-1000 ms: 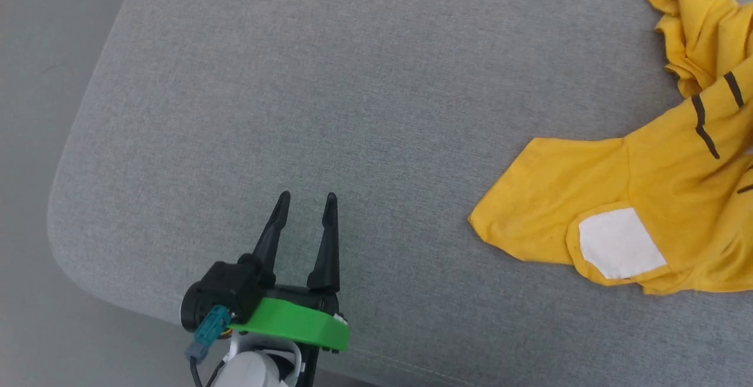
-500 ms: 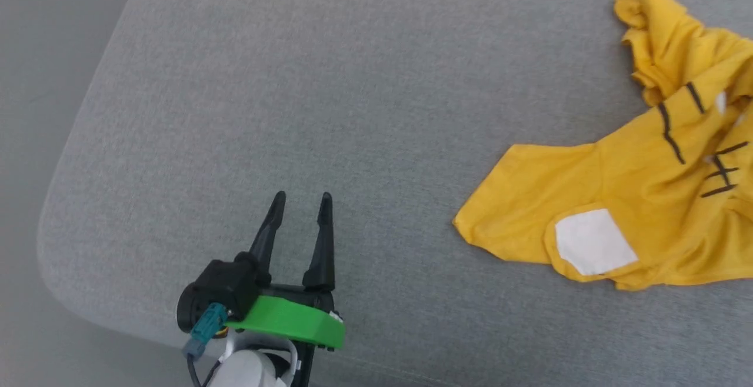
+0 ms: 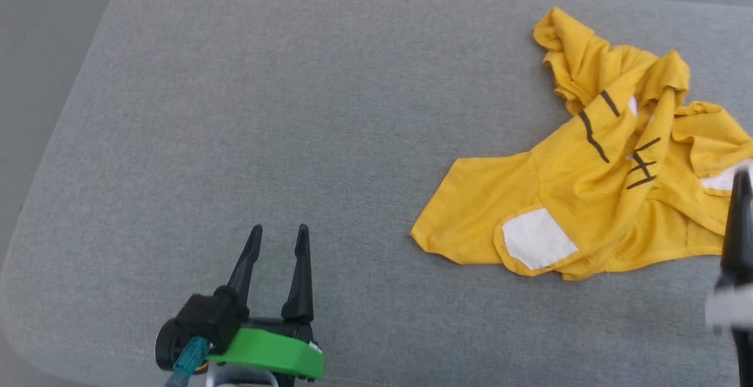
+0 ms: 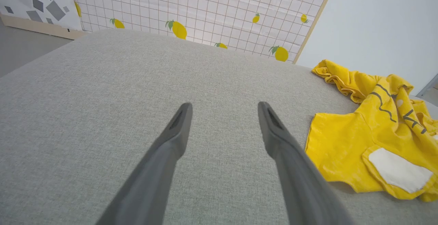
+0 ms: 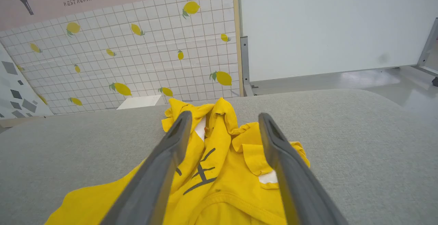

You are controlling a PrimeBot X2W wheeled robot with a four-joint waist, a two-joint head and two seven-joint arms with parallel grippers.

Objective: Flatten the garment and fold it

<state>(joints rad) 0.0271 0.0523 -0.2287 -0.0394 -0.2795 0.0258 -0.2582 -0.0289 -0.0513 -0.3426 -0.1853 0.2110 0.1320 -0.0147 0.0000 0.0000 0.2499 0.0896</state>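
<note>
Unmoved while the head camera swung toward it, the yellow t-shirt [image 3: 588,199] lies crumpled on the desk's [image 3: 294,110] right half. Over it hovers the right gripper [image 5: 224,116], fingers apart; the left gripper [image 3: 279,231], also apart, waits well clear. Best pinch the flat sleeve hem [image 3: 436,202] and draw it outward.

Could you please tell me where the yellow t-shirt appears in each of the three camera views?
Head view: the garment lies right of centre, crumpled, reaching the right edge.
Left wrist view: at the right edge, beside the left gripper.
Right wrist view: bottom centre, behind the right gripper and its open fingers.
Shared landmark: the grey cushioned surface under it.
</note>
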